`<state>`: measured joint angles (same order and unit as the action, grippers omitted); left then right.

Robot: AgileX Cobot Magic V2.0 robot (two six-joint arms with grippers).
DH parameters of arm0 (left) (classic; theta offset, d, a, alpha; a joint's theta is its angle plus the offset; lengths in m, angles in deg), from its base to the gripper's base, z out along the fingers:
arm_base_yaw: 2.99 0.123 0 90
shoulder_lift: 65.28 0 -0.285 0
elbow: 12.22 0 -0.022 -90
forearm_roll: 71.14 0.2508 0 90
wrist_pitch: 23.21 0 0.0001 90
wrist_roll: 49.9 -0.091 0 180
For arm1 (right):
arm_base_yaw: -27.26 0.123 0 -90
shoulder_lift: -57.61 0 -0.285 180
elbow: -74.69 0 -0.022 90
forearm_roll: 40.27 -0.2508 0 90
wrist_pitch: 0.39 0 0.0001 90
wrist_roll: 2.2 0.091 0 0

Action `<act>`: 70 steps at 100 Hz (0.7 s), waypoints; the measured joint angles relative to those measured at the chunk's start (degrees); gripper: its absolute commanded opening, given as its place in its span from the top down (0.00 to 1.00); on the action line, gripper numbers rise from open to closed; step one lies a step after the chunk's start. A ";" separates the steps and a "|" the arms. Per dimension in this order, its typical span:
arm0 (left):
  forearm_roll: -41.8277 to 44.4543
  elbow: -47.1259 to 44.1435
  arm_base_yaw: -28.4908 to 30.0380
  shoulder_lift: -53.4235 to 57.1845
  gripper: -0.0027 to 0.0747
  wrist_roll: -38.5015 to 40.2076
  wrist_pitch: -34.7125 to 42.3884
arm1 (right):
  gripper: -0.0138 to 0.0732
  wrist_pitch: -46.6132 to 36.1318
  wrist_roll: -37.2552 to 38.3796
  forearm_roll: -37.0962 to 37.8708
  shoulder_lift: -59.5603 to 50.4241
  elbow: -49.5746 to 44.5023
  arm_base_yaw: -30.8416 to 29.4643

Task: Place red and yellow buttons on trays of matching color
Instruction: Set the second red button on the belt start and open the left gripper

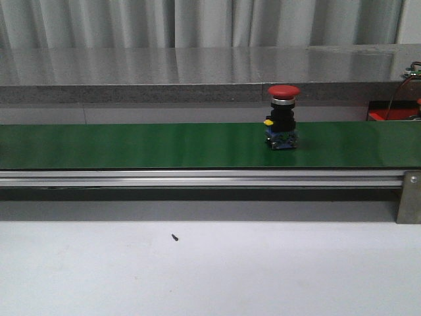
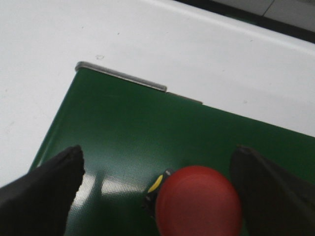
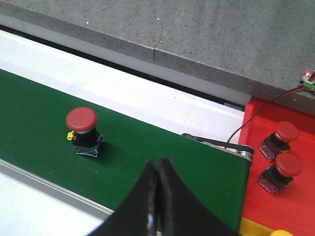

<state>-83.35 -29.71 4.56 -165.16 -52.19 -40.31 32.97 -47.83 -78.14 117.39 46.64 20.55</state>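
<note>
While two red buttons (image 3: pixel 280 150) already sit in the red tray (image 3: pixel 295 196) beside the green belt (image 1: pixel 131 146), another red button (image 1: pixel 283 117) stands upright on that belt, unpicked; left claw (image 2: pixel 157 187) spread around one, right claw (image 3: pixel 157 196) pressed together, empty.

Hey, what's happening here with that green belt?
A red button stands upright on the green belt. The left pincer is open, with another button between its fingers, not yet gripped. The right pincer is shut and empty above the belt. Two red buttons already sit on the red tray.
</note>
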 measured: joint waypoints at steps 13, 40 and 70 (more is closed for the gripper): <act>0.00 0.00 -2.29 3.87 0.15 0.00 -0.08 | 0.92 0.00 0.00 0.00 0.00 0.00 0.00; 0.00 0.00 -4.52 15.53 0.15 0.00 -2.12 | 0.92 0.00 0.00 0.00 0.00 0.00 0.00; 0.00 -8.77 -4.52 33.73 0.17 -1.17 -5.10 | 0.92 0.00 0.00 0.00 0.00 0.00 0.00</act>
<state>-83.35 -38.48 0.04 -131.43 -53.36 -45.41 32.97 -47.83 -78.14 117.39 46.64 20.55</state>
